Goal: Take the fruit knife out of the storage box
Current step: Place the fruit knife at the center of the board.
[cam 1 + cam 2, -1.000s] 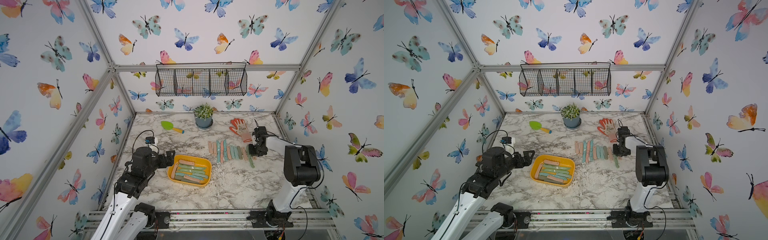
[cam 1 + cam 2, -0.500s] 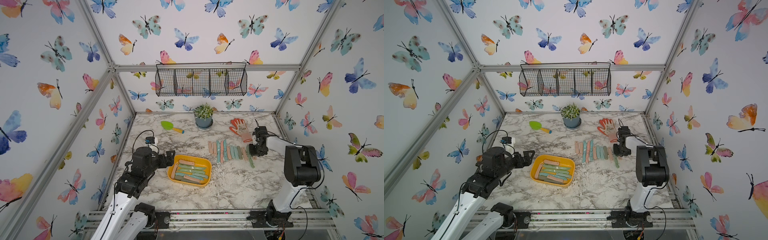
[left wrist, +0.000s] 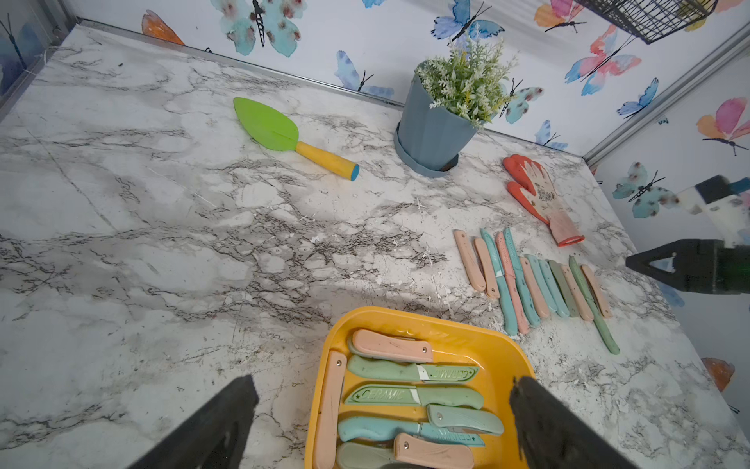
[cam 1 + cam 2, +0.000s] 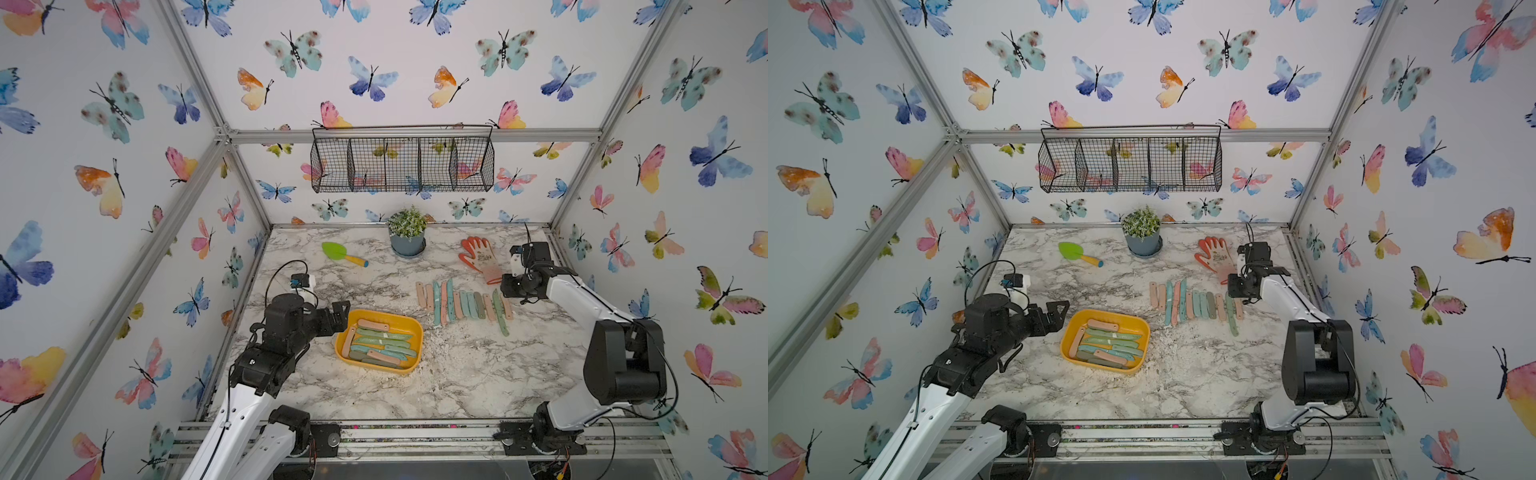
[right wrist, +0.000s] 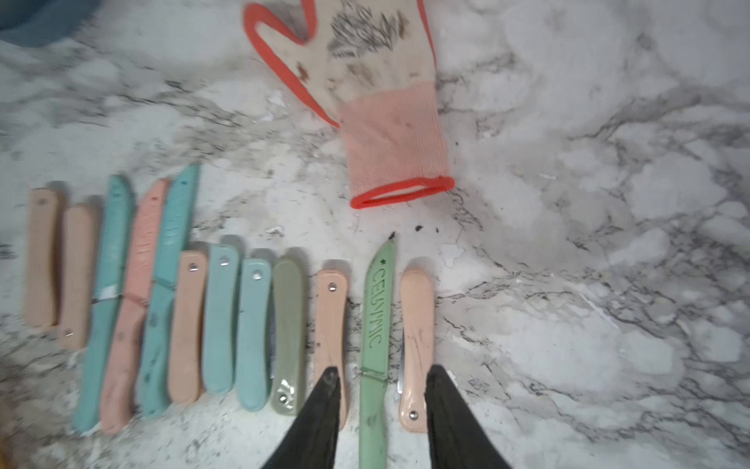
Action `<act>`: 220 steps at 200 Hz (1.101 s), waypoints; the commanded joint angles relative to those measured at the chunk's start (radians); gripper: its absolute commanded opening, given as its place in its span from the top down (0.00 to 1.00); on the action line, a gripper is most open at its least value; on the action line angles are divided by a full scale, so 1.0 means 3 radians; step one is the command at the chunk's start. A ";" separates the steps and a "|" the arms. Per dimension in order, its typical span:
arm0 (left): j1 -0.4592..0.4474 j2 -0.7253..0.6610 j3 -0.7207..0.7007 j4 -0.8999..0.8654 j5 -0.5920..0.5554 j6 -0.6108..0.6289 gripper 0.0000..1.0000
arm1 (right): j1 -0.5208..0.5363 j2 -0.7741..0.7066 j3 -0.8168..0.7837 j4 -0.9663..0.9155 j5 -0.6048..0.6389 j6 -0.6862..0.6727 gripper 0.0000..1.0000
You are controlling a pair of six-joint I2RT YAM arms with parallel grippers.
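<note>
Twelve knives (image 5: 219, 316) sit rowed right; right gripper (image 5: 379, 373), jaws part open, hovers above row's right end, probably leaving it; left gripper (image 3: 383, 383) gapes beside storage box (image 3: 426, 320).

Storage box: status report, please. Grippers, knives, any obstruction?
Left gripper open, poised at the storage box edge. Right gripper part open, raised above the knives on the table. Box holds several knives. Nothing blocking it.
</note>
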 commanded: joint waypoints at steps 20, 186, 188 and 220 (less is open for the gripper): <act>-0.0005 -0.0035 -0.0006 -0.0084 -0.0451 -0.0049 0.02 | 0.0410 -0.0607 -0.0240 0.0422 -0.0495 -0.0135 0.58; 0.0143 -0.0342 -0.0047 -0.0180 -0.1461 -0.0292 0.02 | 0.3138 0.0823 0.0964 -0.0079 -0.0075 -0.0630 0.43; 0.0143 -0.0337 -0.0046 -0.0182 -0.1464 -0.0290 0.02 | 0.3147 0.0864 0.0999 -0.0121 -0.0062 -0.0635 0.43; 0.0159 -0.0288 -0.0025 -0.0196 -0.1428 -0.0271 0.02 | 0.3230 0.1427 0.1441 -0.0636 -0.0011 -0.0674 0.45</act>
